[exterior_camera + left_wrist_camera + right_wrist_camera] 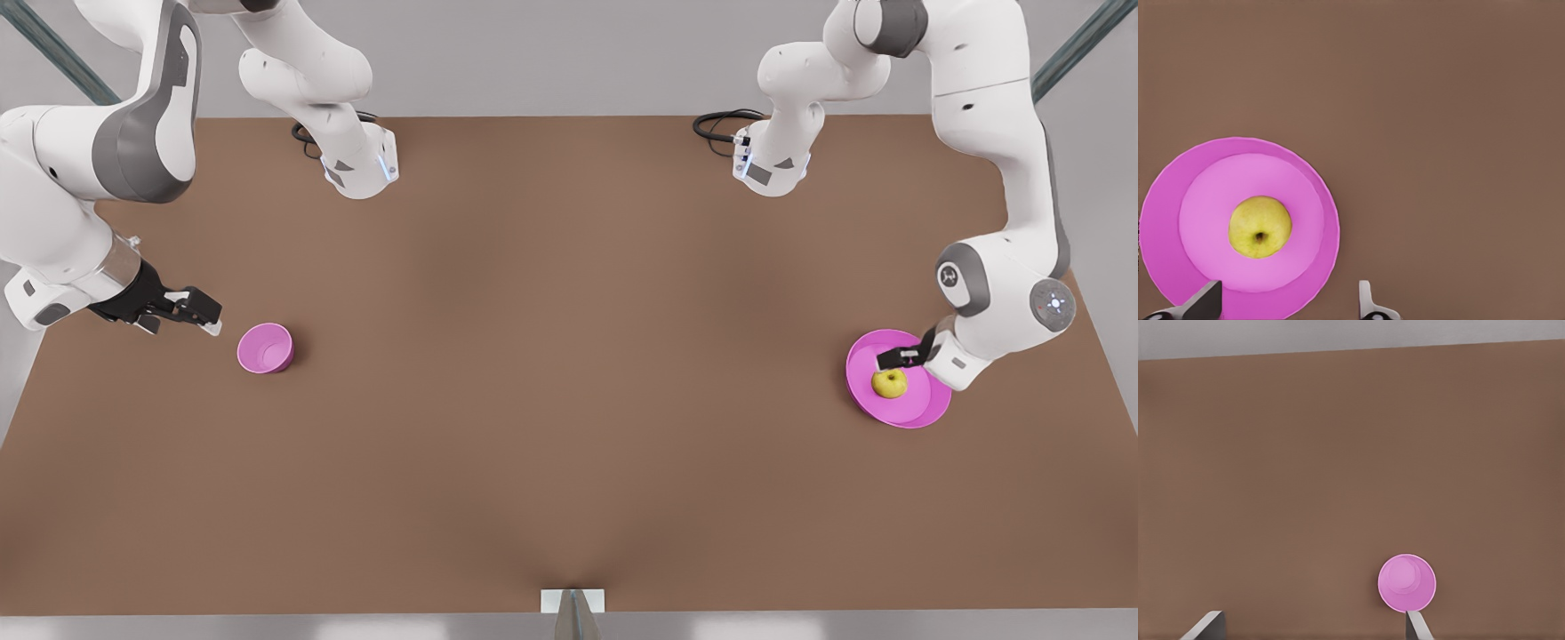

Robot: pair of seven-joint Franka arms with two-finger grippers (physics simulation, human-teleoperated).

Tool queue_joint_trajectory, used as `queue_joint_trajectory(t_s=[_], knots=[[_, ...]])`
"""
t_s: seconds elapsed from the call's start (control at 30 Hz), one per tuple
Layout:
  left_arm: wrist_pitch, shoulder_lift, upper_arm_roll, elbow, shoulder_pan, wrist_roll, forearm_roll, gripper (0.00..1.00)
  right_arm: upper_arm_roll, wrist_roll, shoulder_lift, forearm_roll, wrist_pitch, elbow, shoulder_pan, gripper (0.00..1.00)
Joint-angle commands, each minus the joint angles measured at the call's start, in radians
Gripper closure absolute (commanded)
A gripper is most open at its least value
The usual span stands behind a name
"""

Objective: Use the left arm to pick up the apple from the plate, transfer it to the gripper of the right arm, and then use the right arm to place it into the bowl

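Your apple (889, 383) sits at the middle of the plate (925, 416), dimple up, and the plate lies near the table's (569, 400) edge at the front view's right, about midway along that edge. Your left gripper (896, 357) hangs over the plate just beside the apple, on its far side in the front view. In the left wrist view its fingers (1205, 301) are spread wide, one tip over the plate's (1165, 267) rim and the other over bare table, with the apple (1260, 227) ahead of them and not between them; nothing is grasped. The bowl (265, 348) stands upright and empty near the opposite edge, at the front view's left, well apart from the plate. Your right gripper (206, 317) waits just beside the bowl, on the side toward that edge, tilted down at it. In the right wrist view its fingers (1417, 625) stand apart and hold nothing, with the bowl (1407, 583) close to one tip.
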Motion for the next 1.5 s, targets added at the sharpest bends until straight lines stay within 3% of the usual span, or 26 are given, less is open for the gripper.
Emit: queue_joint_trajectory(t_s=[0.0, 0.07, 0.53, 1.2, 1.33, 1.47], knots=[[0.196, 0.02, 0.013, -0.01, 0.01, 0.33, -0.054, 0.0, 0.0, 0.002, -0.001, 0.001, 0.001, 0.001, 0.0, 0.0], [0.214, 0.055, 0.036, -0.01, 0.021, 0.448, -0.151, 0.0, 0.0, 0.002, -0.001, 0.001, 0.001, 0.001, 0.0, 0.0], [0.284, 0.184, 0.036, -0.045, 0.043, 0.456, -0.151, 0.0, 0.0, 0.001, -0.001, 0.001, 0.001, 0.001, 0.0, 0.0], [0.333, 0.269, 0.034, -0.044, 0.047, 0.453, -0.154, 0.0, 0.0, 0.001, -0.001, 0.001, 0.001, 0.001, 0.0, 0.0], [0.336, 0.272, 0.034, -0.044, 0.047, 0.454, -0.154, 0.1, 0.0, 0.001, -0.001, 0.001, 0.001, 0.001, 0.0, 0.0], [0.337, 0.272, 0.034, -0.044, 0.047, 0.454, -0.154, 0.1, 0.0, 0.001, -0.001, 0.001, 0.001, 0.001, 0.0, 0.0]])
